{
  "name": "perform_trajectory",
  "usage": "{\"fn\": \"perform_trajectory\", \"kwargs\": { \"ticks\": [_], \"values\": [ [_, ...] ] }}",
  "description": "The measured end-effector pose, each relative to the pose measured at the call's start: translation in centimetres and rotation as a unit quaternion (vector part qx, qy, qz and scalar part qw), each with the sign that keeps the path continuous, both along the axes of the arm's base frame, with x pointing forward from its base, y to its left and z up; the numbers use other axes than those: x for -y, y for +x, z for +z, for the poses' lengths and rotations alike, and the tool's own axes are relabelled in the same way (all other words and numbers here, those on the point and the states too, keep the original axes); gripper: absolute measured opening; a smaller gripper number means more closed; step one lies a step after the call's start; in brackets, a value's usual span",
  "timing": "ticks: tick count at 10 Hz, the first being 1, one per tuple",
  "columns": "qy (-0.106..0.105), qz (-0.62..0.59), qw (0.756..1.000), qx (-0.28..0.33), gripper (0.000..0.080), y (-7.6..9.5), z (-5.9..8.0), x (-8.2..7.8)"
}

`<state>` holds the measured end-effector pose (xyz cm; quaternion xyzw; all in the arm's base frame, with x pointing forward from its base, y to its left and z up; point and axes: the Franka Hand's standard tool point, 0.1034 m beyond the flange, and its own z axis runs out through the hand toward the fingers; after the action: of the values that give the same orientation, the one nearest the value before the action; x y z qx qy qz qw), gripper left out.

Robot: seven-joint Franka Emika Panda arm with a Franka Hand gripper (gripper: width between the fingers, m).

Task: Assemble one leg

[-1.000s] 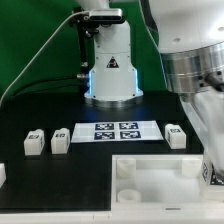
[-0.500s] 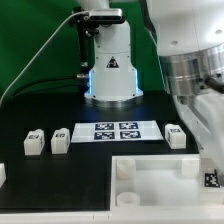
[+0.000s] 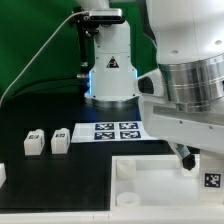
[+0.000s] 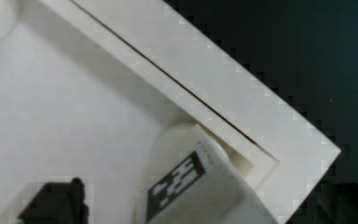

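One leg (image 3: 212,181), a small white block with a black-and-white tag, stands at the large white panel's (image 3: 150,178) corner on the exterior view's right. In the wrist view this leg (image 4: 197,180) sits just inside the panel's raised rim (image 4: 194,95). My gripper (image 3: 198,166) is over it. One black finger (image 4: 51,205) shows, with a gap of bare panel between it and the leg, so the jaws stand apart around the leg. The other finger shows at the wrist view's lower right. Two more legs (image 3: 35,142) (image 3: 61,140) stand on the black table at the exterior view's left.
The marker board (image 3: 117,130) lies on the table behind the panel. A white lamp-like base (image 3: 110,70) stands at the back. A white piece (image 3: 2,172) shows at the left edge. My arm's bulk (image 3: 185,80) hides the table at the right.
The arm has turned and swung toward the exterior view's left, now covering the leg that stood right of the marker board. The tagged leg at the panel's corner sits slightly lower.
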<state>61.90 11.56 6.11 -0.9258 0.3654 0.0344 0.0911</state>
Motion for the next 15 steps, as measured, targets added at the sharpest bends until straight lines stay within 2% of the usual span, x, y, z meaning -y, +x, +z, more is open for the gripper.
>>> {"fn": "perform_trajectory", "kwargs": {
  "ticks": [1, 2, 3, 4, 5, 6, 7, 9, 10, 11, 12, 13, 15],
  "values": [
    [-0.024, 0.100, 0.995, 0.011, 0.0649, 0.32, 0.91, -0.04],
    [-0.034, 0.177, 0.983, 0.033, 0.0649, 0.91, 1.58, -0.06],
    [-0.037, 0.224, 0.972, 0.057, 0.0649, 1.18, 1.39, 0.12],
    [-0.035, 0.197, 0.978, 0.051, 0.0540, 1.08, 1.31, 0.03],
    [-0.035, 0.193, 0.979, 0.051, 0.0540, 1.12, 1.33, 0.05],
    [-0.033, 0.160, 0.986, 0.046, 0.0403, 1.12, 1.29, -0.01],
    [-0.032, 0.086, 0.995, 0.031, 0.0304, 1.00, 1.11, 0.34],
    [-0.029, 0.002, 0.999, 0.017, 0.0303, 1.00, 1.07, 0.45],
    [-0.019, -0.139, 0.990, -0.007, 0.0303, 1.05, 1.09, 0.67],
    [-0.001, -0.274, 0.961, -0.035, 0.0303, 1.00, 1.02, 0.86],
    [0.017, -0.359, 0.932, -0.056, 0.0303, 0.90, 0.95, 0.71],
    [0.028, -0.402, 0.913, -0.068, 0.0300, 0.87, 0.91, 0.81],
    [0.033, -0.494, 0.864, -0.092, 0.0300, 0.75, 0.85, 0.71]
  ]
}}
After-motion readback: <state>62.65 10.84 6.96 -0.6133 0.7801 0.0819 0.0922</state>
